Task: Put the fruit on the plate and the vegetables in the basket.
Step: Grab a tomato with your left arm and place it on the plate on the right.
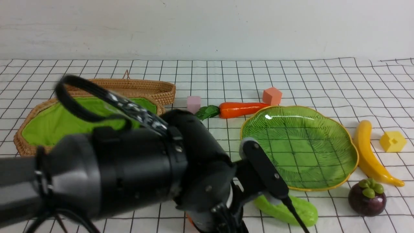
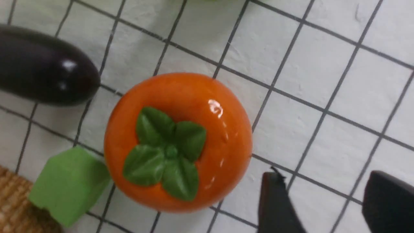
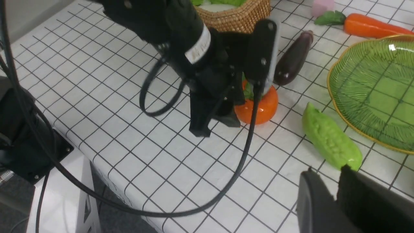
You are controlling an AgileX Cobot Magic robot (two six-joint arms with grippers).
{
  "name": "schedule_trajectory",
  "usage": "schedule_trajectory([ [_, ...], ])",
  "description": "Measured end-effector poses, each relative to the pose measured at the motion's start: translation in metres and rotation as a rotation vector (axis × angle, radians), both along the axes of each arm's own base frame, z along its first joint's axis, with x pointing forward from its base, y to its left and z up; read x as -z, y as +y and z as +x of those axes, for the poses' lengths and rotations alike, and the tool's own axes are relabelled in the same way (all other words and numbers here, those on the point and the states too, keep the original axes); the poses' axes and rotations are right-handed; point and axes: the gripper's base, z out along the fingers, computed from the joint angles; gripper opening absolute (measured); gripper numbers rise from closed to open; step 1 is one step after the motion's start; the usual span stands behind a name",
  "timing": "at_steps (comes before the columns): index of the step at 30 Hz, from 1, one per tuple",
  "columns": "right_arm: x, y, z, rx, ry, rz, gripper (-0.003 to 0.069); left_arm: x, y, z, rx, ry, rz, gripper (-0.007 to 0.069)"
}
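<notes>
While the left hand (image 2: pixel 323 189) hangs low over the checked tabletop (image 1: pixel 226 74), its two dark fingers stand spread with nothing between them, just beside the orange persimmon (image 2: pixel 178 142). That fruit sits upright on the cloth, leaf cap upward, with the purple eggplant (image 2: pixel 45 68) close on one side and a green foam cube (image 2: pixel 69 184) touching or nearly touching it. The right hand (image 3: pixel 336 184) shows only at the edge of its own wrist view; its fingers appear slightly parted with nothing between them. The plate (image 1: pixel 300 145) is bare. The carrot (image 1: pixel 244 109) lies just behind it, the bumpy gourd (image 1: pixel 291 210) just in front, and the banana (image 1: pixel 368 155) and mangosteen (image 1: pixel 367 197) lie to its right. The green-lined basket (image 1: pixel 26 142) stands far left
</notes>
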Motion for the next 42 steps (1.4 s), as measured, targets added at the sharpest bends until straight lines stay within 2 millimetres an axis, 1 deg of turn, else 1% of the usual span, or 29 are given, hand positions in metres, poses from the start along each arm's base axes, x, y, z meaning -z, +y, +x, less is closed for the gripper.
schedule_trajectory([
  [1, 0.000, 0.000, 0.000, 0.000, 0.001, 0.001, 0.0138, 0.003, -0.002, 0.000, 0.017, -0.015, 0.014, 0.0429],
  [2, 0.000, 0.000, 0.000, 0.002, 0.002, 0.002, 0.0139, 0.008, -0.005, 0.001, 0.041, -0.033, 0.033, 0.0480],
  [3, 0.000, 0.000, 0.000, 0.002, 0.003, 0.003, 0.0139, 0.008, -0.006, 0.001, 0.048, -0.041, 0.039, 0.0495],
  [4, 0.000, 0.000, 0.000, 0.003, 0.005, 0.004, 0.0140, 0.013, -0.008, 0.002, 0.069, -0.066, 0.060, 0.0539],
  [5, 0.000, 0.000, 0.000, 0.005, 0.007, 0.006, 0.0141, 0.015, -0.008, 0.004, 0.071, -0.081, 0.071, 0.0565],
  [7, 0.000, 0.000, 0.000, 0.005, 0.007, 0.006, 0.0141, 0.016, -0.008, 0.006, 0.060, -0.088, 0.075, 0.0578],
  [9, 0.000, 0.000, 0.000, 0.005, 0.007, 0.007, 0.0141, 0.021, -0.009, 0.009, 0.010, -0.092, 0.081, 0.0584],
  [12, 0.000, 0.000, 0.000, 0.006, 0.009, 0.008, 0.0141, 0.027, -0.010, 0.012, -0.018, -0.100, 0.097, 0.0576],
  [16, 0.000, 0.000, 0.000, 0.006, 0.008, 0.008, 0.0140, 0.046, -0.012, 0.020, -0.045, -0.130, 0.161, 0.0557],
  [21, 0.000, 0.000, 0.000, 0.007, 0.007, 0.007, 0.0133, 0.050, -0.015, 0.024, -0.052, -0.167, 0.178, 0.0538],
  [23, 0.000, 0.000, 0.000, 0.006, 0.008, 0.008, 0.0133, 0.051, -0.015, 0.025, -0.052, -0.174, 0.184, 0.0496],
  [27, 0.000, 0.000, 0.000, 0.007, 0.007, 0.007, 0.0133, 0.050, -0.015, 0.026, -0.107, -0.172, 0.159, 0.0361],
  [32, 0.000, 0.000, 0.000, 0.007, 0.007, 0.007, 0.0132, 0.050, -0.015, 0.026, -0.145, -0.168, 0.146, 0.0367],
  [42, 0.000, 0.000, 0.000, 0.007, 0.007, 0.007, 0.0132, 0.032, -0.008, 0.020, -0.194, -0.141, 0.114, 0.0363],
])
